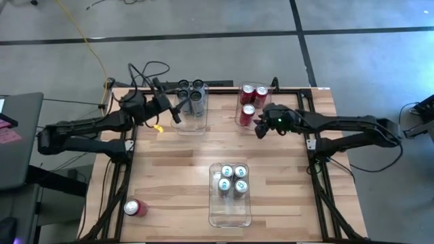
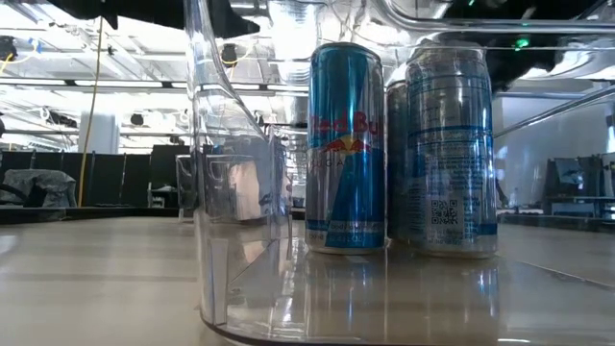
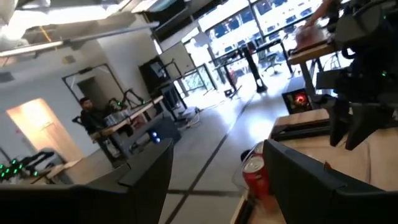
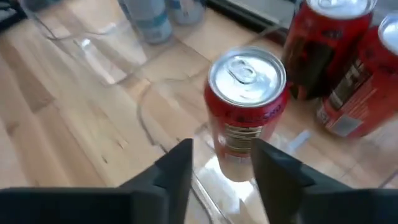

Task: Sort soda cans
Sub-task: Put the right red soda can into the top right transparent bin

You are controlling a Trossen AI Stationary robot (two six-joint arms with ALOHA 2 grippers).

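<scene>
Three clear bins hold upright soda cans. Grey cans (image 1: 191, 95) stand in the far-left bin (image 1: 190, 125). Red cans (image 1: 252, 95) stand in the far-right bin (image 1: 239, 122). Pale silver-blue cans (image 1: 230, 179) fill the far half of the near middle bin (image 1: 230, 213) and loom close as blue cans (image 2: 346, 144) in the low view. One red can (image 1: 135, 207) stands upright near the table's near-left corner. My left gripper (image 1: 176, 112) (image 3: 217, 180) is open over the far-left bin, beside the grey cans. My right gripper (image 1: 260, 129) (image 4: 221, 152) is open just near of an upright red can (image 4: 245, 106).
Cables (image 1: 146, 71) trail over the table's far-left corner. Bare wood (image 1: 169, 169) lies between the bins. My right arm (image 3: 360, 93) shows in the left wrist view, with people and desks in the room beyond. Two more red cans (image 4: 348, 68) stand close behind the one at my right gripper.
</scene>
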